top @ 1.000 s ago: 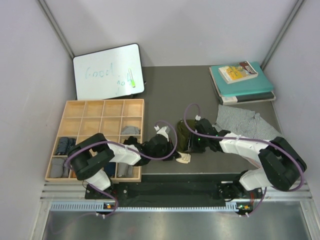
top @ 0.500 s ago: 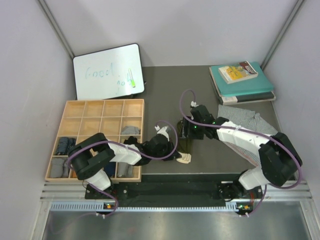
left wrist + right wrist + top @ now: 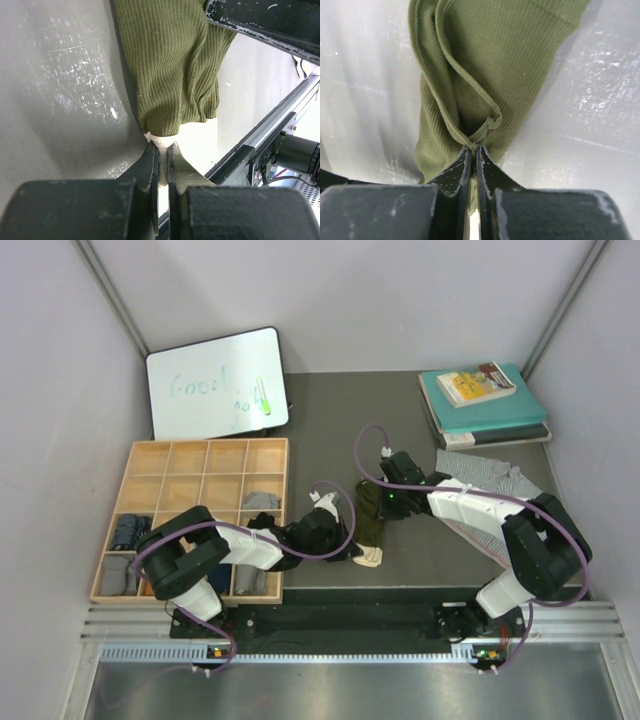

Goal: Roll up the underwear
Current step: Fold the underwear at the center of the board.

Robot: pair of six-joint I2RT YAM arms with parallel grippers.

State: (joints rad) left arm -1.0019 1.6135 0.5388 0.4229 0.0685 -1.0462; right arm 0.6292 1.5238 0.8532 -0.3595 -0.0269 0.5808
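The olive green underwear (image 3: 371, 525) lies stretched out lengthwise in the middle of the table. Its cream waistband (image 3: 370, 558) is at the near end. My left gripper (image 3: 352, 550) is shut on that waistband (image 3: 162, 140), with the ribbed green cloth (image 3: 170, 65) hanging beyond the tips (image 3: 161, 146). My right gripper (image 3: 380, 500) is shut on its right side, around the middle, pinching a seamed fold of the green cloth (image 3: 510, 65) at its tips (image 3: 474, 148). A grey-and-white patterned cloth (image 3: 490, 480) lies flat at the right. A light grey roll (image 3: 262, 501) sits in a tray compartment.
A wooden compartment tray (image 3: 200, 455) stands at the left with dark and grey rolls in its near-left cells. A whiteboard (image 3: 215, 380) leans at the back left. Teal books (image 3: 485, 405) are stacked at the back right. The table's front edge (image 3: 400, 585) runs just in front of the waistband.
My right gripper moved away from the near part of the green underwear to the right side of its middle, opened and shut on it. The cloth now lies narrower. The left gripper kept its hold.
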